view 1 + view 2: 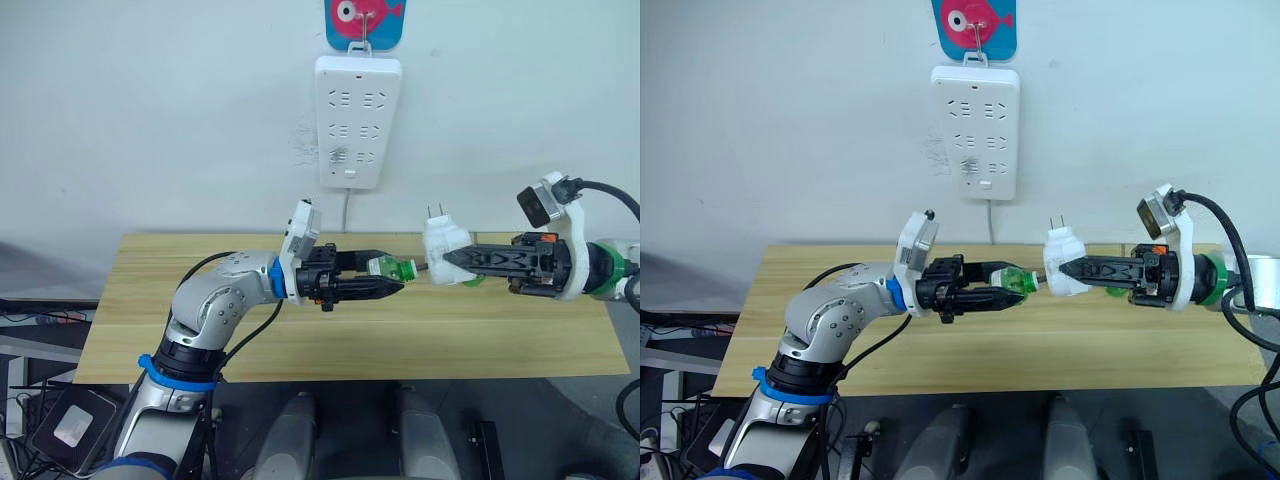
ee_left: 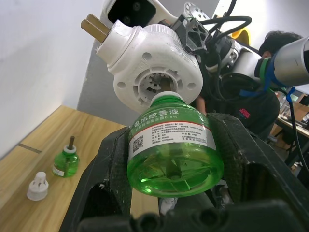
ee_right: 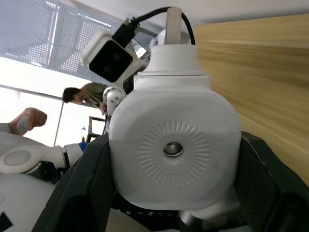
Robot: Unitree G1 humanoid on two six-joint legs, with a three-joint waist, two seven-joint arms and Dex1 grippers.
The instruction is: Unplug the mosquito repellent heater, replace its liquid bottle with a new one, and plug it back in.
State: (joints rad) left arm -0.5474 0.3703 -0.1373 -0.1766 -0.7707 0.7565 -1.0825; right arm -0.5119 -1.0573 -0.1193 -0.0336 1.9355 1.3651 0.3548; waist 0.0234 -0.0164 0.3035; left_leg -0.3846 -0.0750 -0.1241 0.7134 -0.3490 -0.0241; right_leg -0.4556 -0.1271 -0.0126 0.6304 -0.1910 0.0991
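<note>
Bottle [image 2: 172, 140] (white label, QR code) in left end effector [image 1: 385, 280]; heater [image 1: 445, 243] in right end effector [image 1: 452, 258].

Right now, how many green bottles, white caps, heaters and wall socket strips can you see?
Green bottles: 2, one in the left gripper at the heater's opening, one standing on the table
White caps: 1
Heaters: 1, in the right gripper
Wall socket strips: 1
Total: 5
</note>
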